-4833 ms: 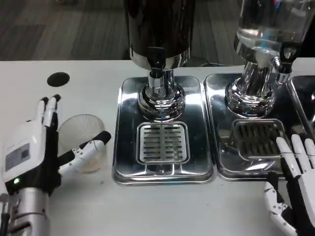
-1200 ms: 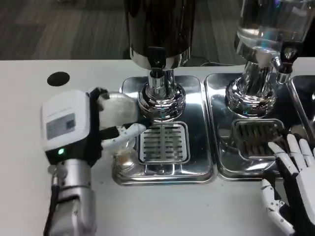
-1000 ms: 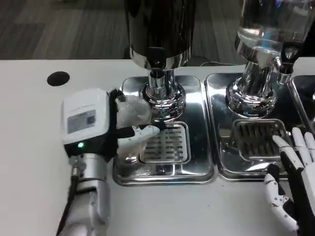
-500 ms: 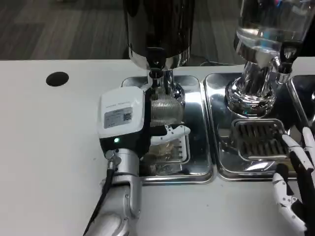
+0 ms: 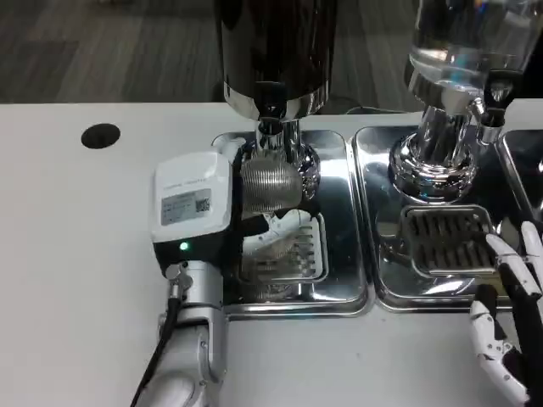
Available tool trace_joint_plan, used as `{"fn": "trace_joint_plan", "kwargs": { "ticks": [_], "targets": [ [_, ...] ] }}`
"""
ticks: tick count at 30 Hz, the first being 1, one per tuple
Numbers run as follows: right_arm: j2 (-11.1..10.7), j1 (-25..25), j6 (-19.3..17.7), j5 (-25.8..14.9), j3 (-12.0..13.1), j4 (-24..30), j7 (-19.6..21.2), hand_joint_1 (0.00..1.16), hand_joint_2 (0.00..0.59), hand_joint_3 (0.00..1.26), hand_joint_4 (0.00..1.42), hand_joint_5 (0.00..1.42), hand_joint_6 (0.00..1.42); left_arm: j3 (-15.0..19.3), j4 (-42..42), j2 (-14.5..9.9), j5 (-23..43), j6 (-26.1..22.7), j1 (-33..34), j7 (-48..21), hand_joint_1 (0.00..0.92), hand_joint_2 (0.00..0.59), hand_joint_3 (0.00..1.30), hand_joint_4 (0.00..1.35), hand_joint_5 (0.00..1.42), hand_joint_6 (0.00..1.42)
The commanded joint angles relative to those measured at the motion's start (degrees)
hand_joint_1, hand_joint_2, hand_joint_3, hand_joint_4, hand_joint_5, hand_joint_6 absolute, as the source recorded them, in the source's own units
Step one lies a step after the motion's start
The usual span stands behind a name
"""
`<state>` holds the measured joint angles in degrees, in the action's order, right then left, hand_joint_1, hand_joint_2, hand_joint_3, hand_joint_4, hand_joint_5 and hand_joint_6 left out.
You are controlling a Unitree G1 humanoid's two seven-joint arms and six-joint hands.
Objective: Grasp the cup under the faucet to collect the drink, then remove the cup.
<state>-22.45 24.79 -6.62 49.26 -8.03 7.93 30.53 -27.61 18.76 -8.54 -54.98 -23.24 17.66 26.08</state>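
Clear ribbed cup (image 5: 270,182), held upright over the drip tray grille, directly below the faucet (image 5: 270,127)

The left robot hand (image 5: 212,212) had a boxy white back with a small printed label and a square code on it, and a green light glowed on the black band below. Its fingers (image 5: 284,227) were white. A ribbed silver wrist joined a smooth silver forearm (image 5: 188,365), a thin black cable running alongside. The right robot hand (image 5: 509,309) showed white fingers with black segments.

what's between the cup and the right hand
In the head view, the right-hand drip tray with its slotted grate lies between the cup and the right hand.
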Motion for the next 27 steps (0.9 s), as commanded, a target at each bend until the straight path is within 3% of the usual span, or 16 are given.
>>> {"fn": "trace_joint_plan", "kwargs": {
  "ticks": [1, 6, 13, 17, 27],
  "targets": [
    [0.3, 0.7, -0.8, -0.8, 0.8, 0.4, 0.3, 0.0, 0.535, 0.19, 0.0, 0.0, 0.0, 0.2, -0.6, 0.0, -0.1, 0.5, -0.3, 1.3, 0.079, 0.042, 0.22, 0.2, 0.55, 0.78],
    [0.2, 0.7, -1.1, -1.2, 1.2, -0.1, 0.3, 0.0, 0.533, 0.19, 0.0, 0.0, 0.0, 1.0, -1.8, 0.0, 1.8, 3.3, -1.8, 2.9, 0.014, 0.034, 0.16, 0.13, 0.41, 0.54],
    [0.1, -0.5, -1.9, -2.3, 1.5, -0.6, -0.2, 0.0, 0.521, 0.19, 0.0, 0.0, 0.0, 3.8, -12.6, -1.1, 2.9, 5.0, -6.6, 1.4, 0.0, 0.025, 0.17, 0.13, 0.34, 0.44],
    [-0.5, -0.9, -1.6, -0.7, 1.3, 0.6, -0.5, 0.0, 0.518, 0.19, 0.0, 0.0, 0.0, 5.0, -18.7, -2.2, 2.6, 6.4, -8.9, 1.1, 0.0, 0.025, 0.17, 0.13, 0.29, 0.35],
    [-0.3, -0.6, -1.7, 0.4, 1.2, 1.4, -1.0, 0.0, 0.522, 0.18, 0.0, 0.0, 0.0, 6.2, -28.4, -4.7, 2.3, 11.5, -9.8, -2.8, 0.0, 0.029, 0.18, 0.1, 0.24, 0.28]
  ]
}}
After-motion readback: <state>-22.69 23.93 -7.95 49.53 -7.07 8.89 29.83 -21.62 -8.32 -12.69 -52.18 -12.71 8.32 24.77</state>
